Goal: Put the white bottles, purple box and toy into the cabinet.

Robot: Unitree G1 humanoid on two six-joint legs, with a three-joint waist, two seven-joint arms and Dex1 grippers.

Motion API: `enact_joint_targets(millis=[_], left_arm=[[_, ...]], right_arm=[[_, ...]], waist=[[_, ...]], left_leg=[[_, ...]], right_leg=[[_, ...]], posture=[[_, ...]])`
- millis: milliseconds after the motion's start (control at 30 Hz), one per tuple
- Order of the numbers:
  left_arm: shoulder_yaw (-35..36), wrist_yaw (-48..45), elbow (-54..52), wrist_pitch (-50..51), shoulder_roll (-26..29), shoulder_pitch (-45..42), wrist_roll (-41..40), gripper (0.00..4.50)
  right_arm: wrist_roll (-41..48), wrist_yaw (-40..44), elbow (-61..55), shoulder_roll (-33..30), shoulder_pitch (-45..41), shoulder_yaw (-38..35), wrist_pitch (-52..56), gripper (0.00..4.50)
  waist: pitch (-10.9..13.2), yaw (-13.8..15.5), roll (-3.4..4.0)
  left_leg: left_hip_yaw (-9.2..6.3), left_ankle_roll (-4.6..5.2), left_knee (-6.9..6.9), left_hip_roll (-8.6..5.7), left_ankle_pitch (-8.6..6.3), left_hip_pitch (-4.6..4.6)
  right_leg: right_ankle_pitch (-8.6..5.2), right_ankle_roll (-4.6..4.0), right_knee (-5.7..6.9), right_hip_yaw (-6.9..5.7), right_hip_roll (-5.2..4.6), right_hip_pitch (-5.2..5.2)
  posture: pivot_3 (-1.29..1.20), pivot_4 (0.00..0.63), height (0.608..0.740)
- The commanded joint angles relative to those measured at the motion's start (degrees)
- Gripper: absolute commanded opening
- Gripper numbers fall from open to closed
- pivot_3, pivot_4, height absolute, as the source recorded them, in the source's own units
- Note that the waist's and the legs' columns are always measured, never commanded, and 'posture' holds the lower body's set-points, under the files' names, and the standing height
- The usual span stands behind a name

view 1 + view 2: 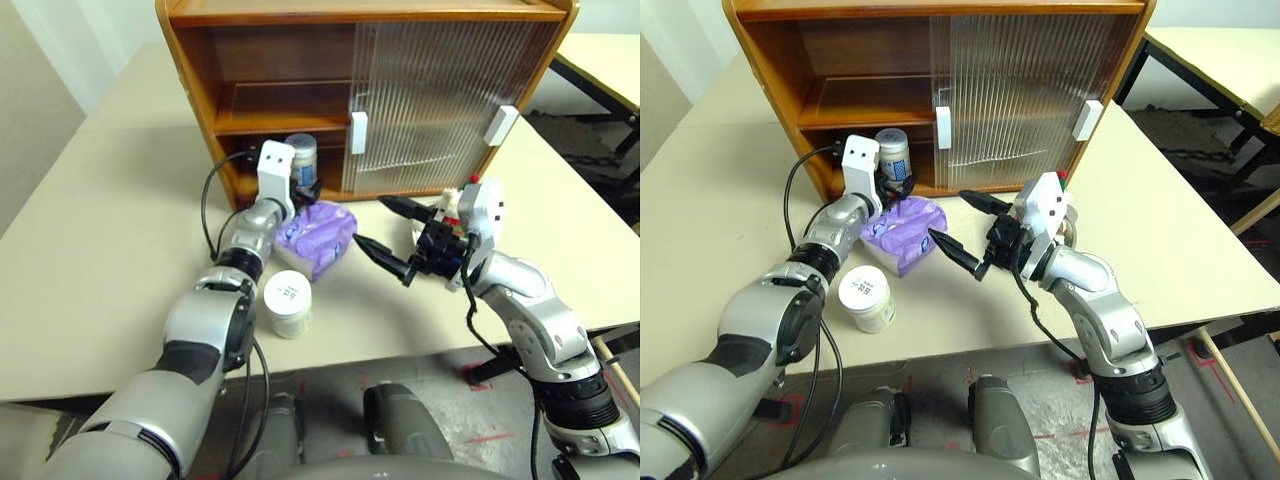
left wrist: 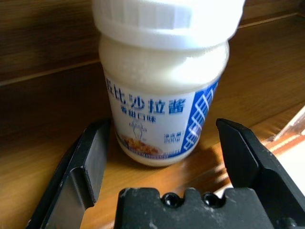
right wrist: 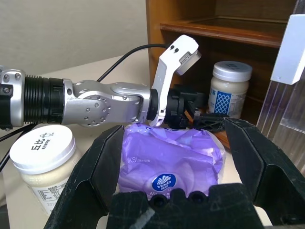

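Note:
One white bottle [image 1: 300, 154] stands on the lower shelf of the cabinet [image 1: 190, 60], on its open left side. My left gripper [image 2: 162, 129] is open around it, a finger [image 2: 90, 157] on each side with a gap. The other white bottle [image 1: 288, 303] stands on the table beside my left forearm. The purple box [image 1: 320, 236] lies in front of the cabinet. My right gripper [image 1: 370, 222] is open just right of the box, pointing at it. The toy [image 1: 450, 205] is mostly hidden behind my right hand.
The ribbed sliding door [image 1: 430, 100] with white handles [image 1: 358, 132] covers the cabinet's right half. The beige table [image 1: 100, 250] has free room to the left. A second table [image 1: 600, 60] stands at the far right. The table's front edge runs close below the near bottle.

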Motion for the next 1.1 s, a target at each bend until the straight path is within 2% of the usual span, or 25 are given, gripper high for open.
enact_joint_targets(millis=[33, 633, 1033, 1100], left_arm=[[-0.16, -1.64, -3.22, 1.37, -0.42, 2.4, -0.72, 4.48], [0.23, -0.57, -25.04, 9.8, 0.48, 12.38, -3.08, 4.48], [0.47, 1.36, -26.65, 11.29, 1.1, 11.9, -3.66, 4.48], [0.43, 1.54, -26.12, 11.16, 1.09, 11.46, -3.66, 4.11]], right_arm=[[-0.26, 1.32, 1.0, 0.27, -1.55, 1.05, -1.73, 4.5], [-0.82, 2.86, 3.8, 0.92, -2.98, 2.19, -3.43, 4.5], [-0.94, 3.57, 4.76, 1.17, -3.38, 2.65, -4.06, 4.5], [-1.04, 3.71, 4.82, 1.12, -3.3, 2.72, -4.14, 4.5]], waist=[[0.0, -0.02, 0.0], [-0.08, 1.36, -0.07], [-0.1, 2.11, -0.09], [-0.1, 2.23, -0.09]], left_leg=[[0.0, 0.0, 0.0, 0.0, 0.0, 0.01], [0.02, 0.0, 0.02, 0.02, 0.0, 0.13], [0.03, 0.0, 0.09, 0.0, 0.0, 0.16], [0.04, 0.0, 0.09, 0.0, 0.0, 0.16]], right_leg=[[0.0, 0.0, 0.01, 0.01, 0.0, 0.0], [0.1, -0.12, 0.1, 0.05, 0.01, 0.05], [0.14, -0.11, 0.11, 0.05, 0.01, 0.1], [0.14, -0.11, 0.11, 0.05, 0.01, 0.1]], posture=[[-0.08, 0.024, 0.74], [-0.05, 0.019, 0.74], [-0.04, 0.016, 0.74], [-0.05, 0.018, 0.74]])
